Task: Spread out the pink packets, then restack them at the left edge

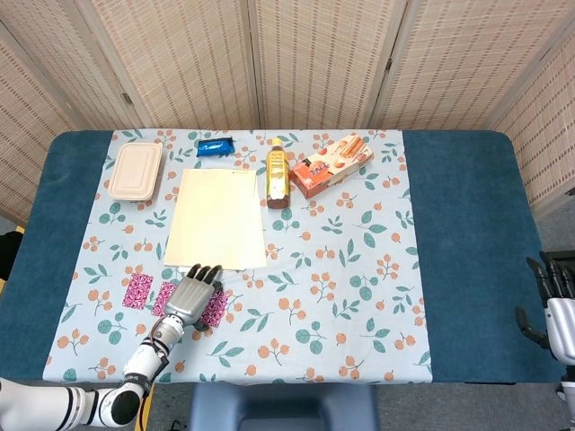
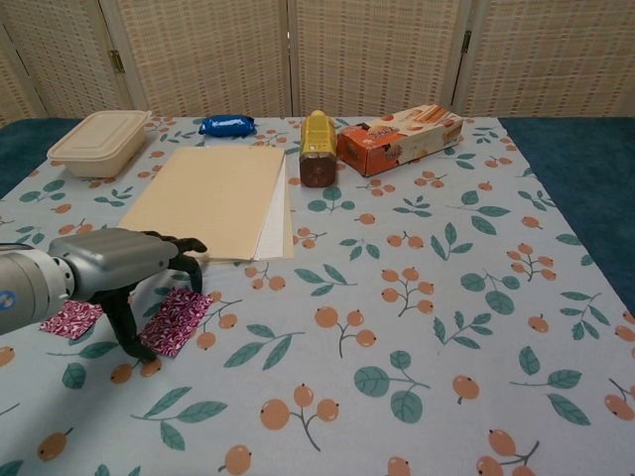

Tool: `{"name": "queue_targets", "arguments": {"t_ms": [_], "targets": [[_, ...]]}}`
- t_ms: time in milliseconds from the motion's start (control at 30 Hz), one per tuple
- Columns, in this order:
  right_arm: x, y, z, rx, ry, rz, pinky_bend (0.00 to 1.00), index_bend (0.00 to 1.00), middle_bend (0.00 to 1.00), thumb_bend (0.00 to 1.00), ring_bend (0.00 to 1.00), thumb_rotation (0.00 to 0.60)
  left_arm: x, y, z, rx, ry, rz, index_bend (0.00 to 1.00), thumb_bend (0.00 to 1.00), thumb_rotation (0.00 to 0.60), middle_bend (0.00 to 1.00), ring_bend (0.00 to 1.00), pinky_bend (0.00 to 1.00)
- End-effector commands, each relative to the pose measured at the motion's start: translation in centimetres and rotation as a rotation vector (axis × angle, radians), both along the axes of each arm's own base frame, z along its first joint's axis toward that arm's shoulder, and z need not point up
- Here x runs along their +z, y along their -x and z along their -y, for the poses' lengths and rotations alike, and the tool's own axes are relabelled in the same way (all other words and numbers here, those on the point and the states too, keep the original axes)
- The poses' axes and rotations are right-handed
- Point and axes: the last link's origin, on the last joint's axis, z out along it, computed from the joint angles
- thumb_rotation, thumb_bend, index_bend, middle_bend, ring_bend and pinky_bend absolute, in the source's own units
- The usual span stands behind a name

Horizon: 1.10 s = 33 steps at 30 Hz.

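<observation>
The left hand [image 2: 119, 266], fingers curled down, covers part of the pink packets [image 2: 177, 319]; its grip is unclear.

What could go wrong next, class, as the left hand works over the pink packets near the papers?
1. The left hand is down at the pink packets; its fingers might drag two at once instead of one.
2. Those fingers lie close to the paper stack and might nudge its near edge.
</observation>
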Motion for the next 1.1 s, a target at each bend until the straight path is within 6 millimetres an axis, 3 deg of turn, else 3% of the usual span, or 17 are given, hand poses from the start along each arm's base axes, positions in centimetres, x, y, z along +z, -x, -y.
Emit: {"name": "queue_targets", "arguments": {"t_ms": [33,333,633,867,1100], "targets": [[0.0,0.0,0.0,0.001,0.001,0.000,0.00,0.01,0.01,0.45,0.00,0.600,0.1,0.0,0.0,-0.001,-0.002,0.001,0.34,0.14,0.600,0.00,0.00,0.00],[0.1,-0.1,0.0,0.003,0.004,0.001,0.00,0.01,0.01,0.45,0.00,0.600,1.0,0.2,0.3,-0.010,-0.025,0.020,0.35,0.14,0.600,0.00,0.00,0.00],[0.1,-0.2,0.1,0.009,0.005,0.003,0.00,0.01,0.01,0.45,0.00,0.600,3.8,1.0,0.4,-0.029,-0.072,0.031,0.35,0.14,0.600,0.00,0.00,0.00],[0.1,-0.4,0.1,0.015,0.006,0.002,0.00,0.01,0.01,0.45,0.00,0.600,6.5,3.4,-0.6,-0.010,-0.139,0.021,0.35,0.14,0.600,0.00,0.00,0.00],[0.3,-0.5,0.1,0.017,0.014,-0.005,0.00,0.00,0.01,0.45,0.00,0.600,8.5,7.1,-1.6,0.026,-0.182,-0.015,0.35,0.14,0.600,0.00,0.00,0.00]]}}
